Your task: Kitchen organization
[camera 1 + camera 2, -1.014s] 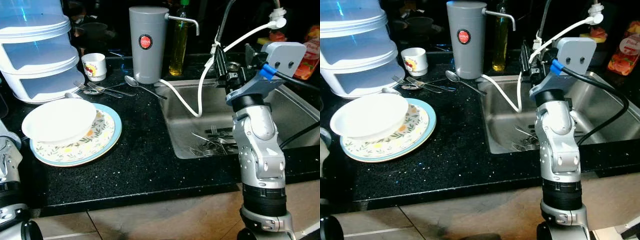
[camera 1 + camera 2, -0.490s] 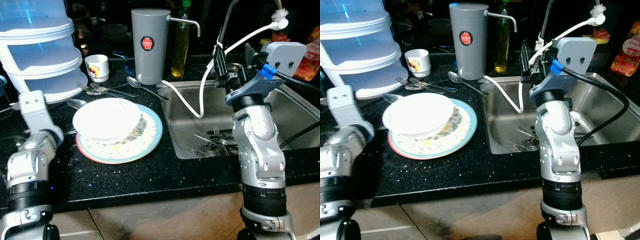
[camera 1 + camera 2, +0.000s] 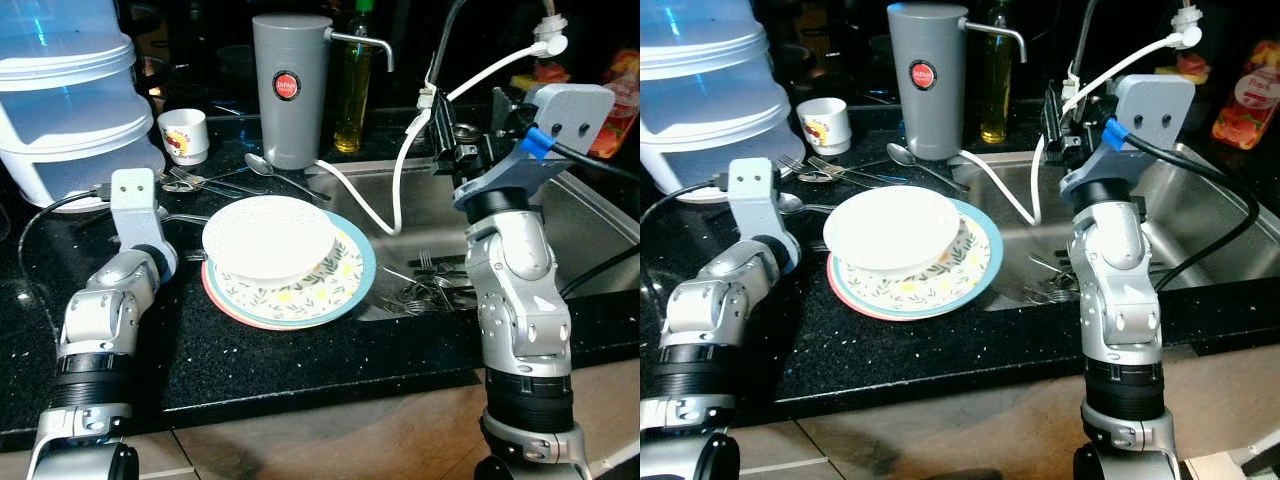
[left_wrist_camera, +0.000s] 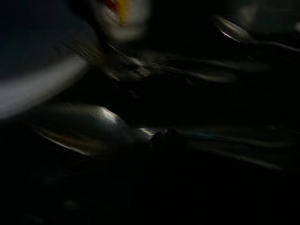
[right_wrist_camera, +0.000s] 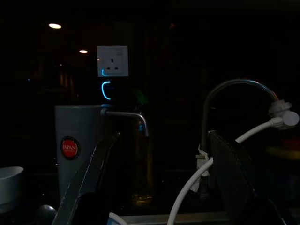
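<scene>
A white bowl (image 3: 270,238) sits on a floral plate (image 3: 345,290) with a blue rim. The plate rests on the black counter and its right edge overhangs the sink (image 3: 600,230). My left arm (image 3: 135,265) reaches over the counter with its wrist close to the plate's left edge. In the dark, blurred left wrist view I make out a spoon (image 4: 89,131), forks (image 4: 140,70) and a cup (image 4: 123,16). My right gripper (image 5: 159,187) hangs open above the sink near the tap, nothing between its fingers.
Several forks (image 3: 425,285) lie in the sink. A white hose (image 3: 370,205) runs into it. Behind the plate are spoons and forks (image 3: 215,180), a small cup (image 3: 183,135), a grey water dispenser (image 3: 290,85) and an oil bottle (image 3: 352,90). A white stacked container (image 3: 70,110) stands far left.
The plate with the bowl has slid right across the counter to the sink's edge. My left arm has risen and moved right alongside it. The right arm has not moved.
</scene>
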